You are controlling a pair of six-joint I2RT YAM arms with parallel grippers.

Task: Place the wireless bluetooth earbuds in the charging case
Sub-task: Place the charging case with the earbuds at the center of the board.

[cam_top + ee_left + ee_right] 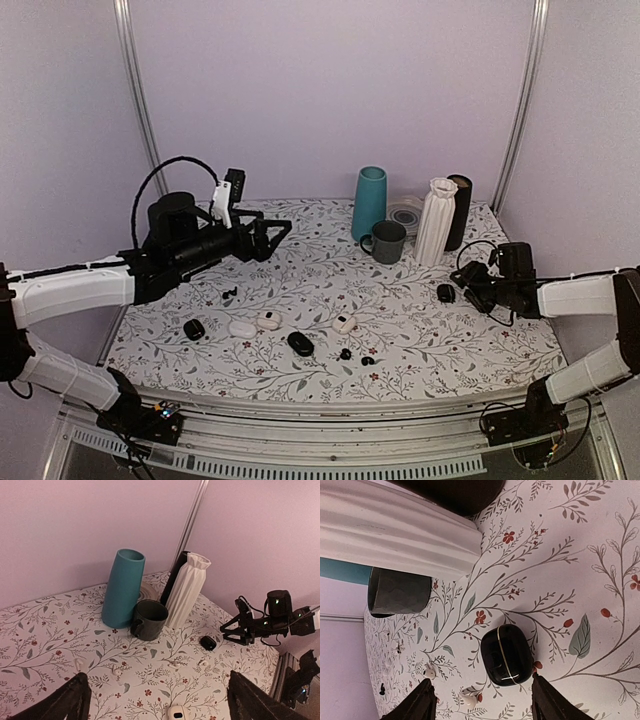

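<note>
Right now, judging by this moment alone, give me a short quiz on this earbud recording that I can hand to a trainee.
1. True or false: the right hand is shut on the black case.
2. Which thing stands closest to the teal vase? A) the dark mug B) a white case C) the black case
3. Short answer: are the two black earbuds near the front edge of the table inside a case or loose?
Key: 1 false, the hand is open and the case lies free on the table; 2 A; 3 loose on the table.
</note>
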